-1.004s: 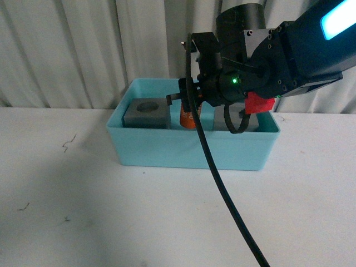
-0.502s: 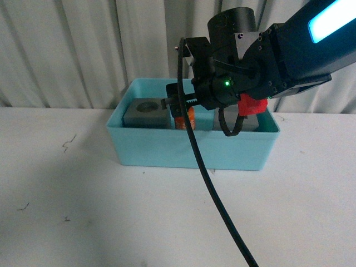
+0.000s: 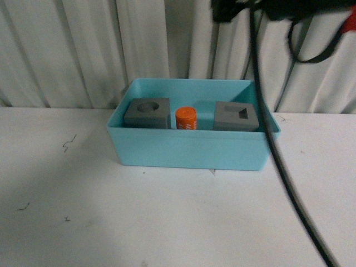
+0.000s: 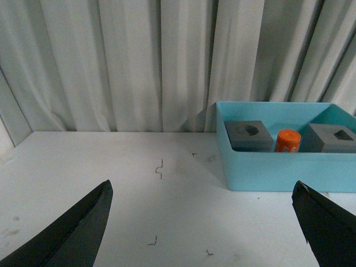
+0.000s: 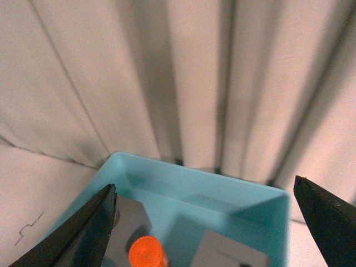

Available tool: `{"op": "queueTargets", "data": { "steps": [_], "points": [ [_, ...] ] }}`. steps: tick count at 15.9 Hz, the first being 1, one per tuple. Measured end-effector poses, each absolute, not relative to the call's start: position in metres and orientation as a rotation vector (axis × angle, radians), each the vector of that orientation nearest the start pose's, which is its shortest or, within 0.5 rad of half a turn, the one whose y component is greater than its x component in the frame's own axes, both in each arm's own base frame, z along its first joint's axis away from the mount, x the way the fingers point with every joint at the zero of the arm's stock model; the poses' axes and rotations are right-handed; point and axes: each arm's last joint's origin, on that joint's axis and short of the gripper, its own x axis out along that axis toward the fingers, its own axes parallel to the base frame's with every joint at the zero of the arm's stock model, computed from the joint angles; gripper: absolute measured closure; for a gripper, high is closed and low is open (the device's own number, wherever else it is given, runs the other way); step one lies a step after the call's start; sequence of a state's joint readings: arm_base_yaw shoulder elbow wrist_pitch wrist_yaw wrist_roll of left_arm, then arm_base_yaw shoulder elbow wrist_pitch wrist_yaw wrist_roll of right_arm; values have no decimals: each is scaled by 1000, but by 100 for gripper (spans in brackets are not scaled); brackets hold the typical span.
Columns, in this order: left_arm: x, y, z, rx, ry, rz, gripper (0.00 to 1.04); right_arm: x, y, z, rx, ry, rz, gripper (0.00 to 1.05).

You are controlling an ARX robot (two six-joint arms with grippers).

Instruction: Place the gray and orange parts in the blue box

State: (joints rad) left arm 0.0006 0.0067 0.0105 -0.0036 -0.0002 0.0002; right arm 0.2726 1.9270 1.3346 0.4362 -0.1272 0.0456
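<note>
The blue box [image 3: 189,151] stands at the back of the white table, against the curtain. Inside it, left to right, are a gray cube with a round hole [image 3: 147,113], the orange cylinder [image 3: 186,118] standing upright, and a gray cube with a rectangular hole [image 3: 236,115]. The same box [image 4: 278,169] and parts show in the left wrist view. My right gripper [image 5: 206,222] hangs open high above the box [image 5: 222,192], with the orange cylinder [image 5: 146,252] below between its jaws. My left gripper [image 4: 206,222] is open over bare table, to the left of the box.
A black cable [image 3: 283,167] hangs from the right arm [image 3: 278,8] at the top edge and crosses the box's right end. A pleated curtain [image 3: 83,50] closes off the back. Small dark marks [image 3: 69,143] dot the white tabletop.
My right gripper has let go of the orange cylinder in the box between the two cubes and risen almost out of the front view.
</note>
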Motion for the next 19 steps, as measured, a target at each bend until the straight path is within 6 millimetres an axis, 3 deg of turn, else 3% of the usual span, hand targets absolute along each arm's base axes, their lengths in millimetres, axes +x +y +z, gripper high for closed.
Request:
{"op": "queueTargets", "data": {
  "steps": [1,2,4,6,8,11,12,14,15,19],
  "points": [
    [97,0,166,0,0,1,7,399,98,263,52,149,361,6],
    [97,0,166,0,0,1,7,363,72,263,53,175,311,6],
    [97,0,166,0,0,1,7,290,40,233,72,348,199,6],
    [97,0,166,0,0,1,7,221,27,205,97,471,73,6],
    [97,0,166,0,0,1,7,166,38,191,114,519,-2,6],
    [97,0,166,0,0,1,7,164,40,194,158,496,-34,6],
    [97,0,166,1,-1,1,7,167,40,191,160,323,-22,14],
    [97,0,166,0,0,1,7,152,27,175,73,96,-8,37],
    [97,0,166,0,0,1,7,149,23,180,49,27,-11,48],
    [97,0,166,0,0,1,7,135,12,175,10,17,-2,98]
  ]
}}
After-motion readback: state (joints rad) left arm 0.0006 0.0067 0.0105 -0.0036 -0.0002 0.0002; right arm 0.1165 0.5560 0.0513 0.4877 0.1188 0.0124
